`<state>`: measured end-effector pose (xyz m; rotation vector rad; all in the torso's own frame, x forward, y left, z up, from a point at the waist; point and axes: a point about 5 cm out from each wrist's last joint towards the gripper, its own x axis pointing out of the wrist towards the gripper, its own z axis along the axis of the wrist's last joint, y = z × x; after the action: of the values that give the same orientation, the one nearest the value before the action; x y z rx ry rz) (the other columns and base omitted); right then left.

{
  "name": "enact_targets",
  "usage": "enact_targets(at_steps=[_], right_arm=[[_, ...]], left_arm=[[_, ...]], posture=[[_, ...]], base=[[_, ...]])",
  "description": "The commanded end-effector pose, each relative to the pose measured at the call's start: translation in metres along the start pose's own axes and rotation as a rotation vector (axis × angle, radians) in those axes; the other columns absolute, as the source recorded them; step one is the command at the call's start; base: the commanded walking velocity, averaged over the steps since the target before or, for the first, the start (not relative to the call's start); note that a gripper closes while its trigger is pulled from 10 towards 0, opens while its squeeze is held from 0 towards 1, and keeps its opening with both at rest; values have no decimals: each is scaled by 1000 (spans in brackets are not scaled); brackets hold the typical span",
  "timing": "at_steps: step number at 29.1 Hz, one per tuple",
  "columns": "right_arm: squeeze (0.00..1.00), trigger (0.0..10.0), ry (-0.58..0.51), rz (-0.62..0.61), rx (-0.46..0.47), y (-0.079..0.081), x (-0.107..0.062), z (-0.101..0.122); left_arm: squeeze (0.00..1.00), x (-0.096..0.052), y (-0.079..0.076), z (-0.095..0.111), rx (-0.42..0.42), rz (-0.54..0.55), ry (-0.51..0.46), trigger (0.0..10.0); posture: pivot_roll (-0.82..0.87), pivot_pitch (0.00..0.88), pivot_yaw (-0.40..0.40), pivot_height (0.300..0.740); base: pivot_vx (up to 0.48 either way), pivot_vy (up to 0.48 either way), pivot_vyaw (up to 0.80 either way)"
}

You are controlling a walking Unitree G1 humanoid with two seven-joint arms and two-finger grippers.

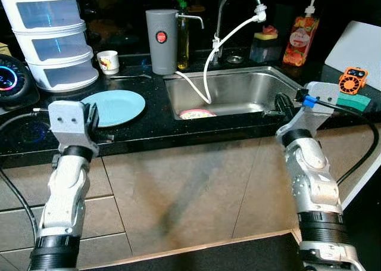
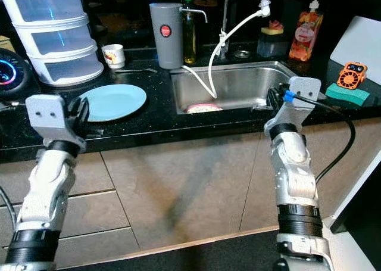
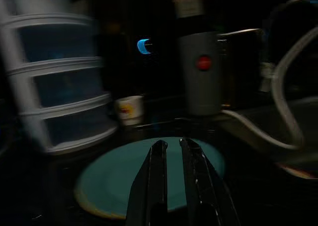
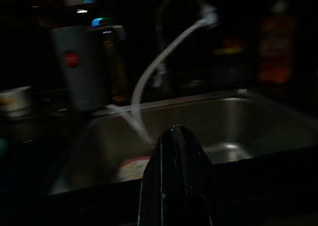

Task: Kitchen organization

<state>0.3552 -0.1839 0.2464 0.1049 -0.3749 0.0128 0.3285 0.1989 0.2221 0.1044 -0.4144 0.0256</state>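
While the blue plate (image 1: 113,107) lies flat on the black counter (image 1: 149,131) left of the steel sink (image 1: 238,92), a pink-rimmed dish (image 1: 197,114) sits in the sink's basin with a white hose (image 1: 208,74) trailing in from the faucet (image 1: 235,9). The left gripper (image 3: 174,151) hovers at the plate's near edge, fingers slightly parted, holding nothing. The right gripper (image 4: 176,136) hovers above the sink's front right rim, fingers closed together. Behind stand a grey canister (image 1: 162,41), small cup (image 1: 108,62) and stacked white drawers (image 1: 50,36).
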Motion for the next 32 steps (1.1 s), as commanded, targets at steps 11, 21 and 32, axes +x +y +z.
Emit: enact_targets(at_steps=[11, 21, 32], right_arm=[[0, 10000, 47, 173, 91, 50, -6, -16], [0, 10000, 597, 133, -27, 27, -77, -131], [0, 10000, 242, 125, 38, 36, -23, -59]], left_arm=[[0, -9, -37, -12, -62, -97, 59, 10000], [0, -71, -54, -100, -18, -197, 528, 10000], [0, -20, -45, -44, -27, -140, 251, 10000]], posture=[[-49, 0, 7, 740], [-56, 17, 11, 740], [-54, 16, 13, 740]], base=[[0, 0, 0], [0, 0, 0], [0, 0, 0]])
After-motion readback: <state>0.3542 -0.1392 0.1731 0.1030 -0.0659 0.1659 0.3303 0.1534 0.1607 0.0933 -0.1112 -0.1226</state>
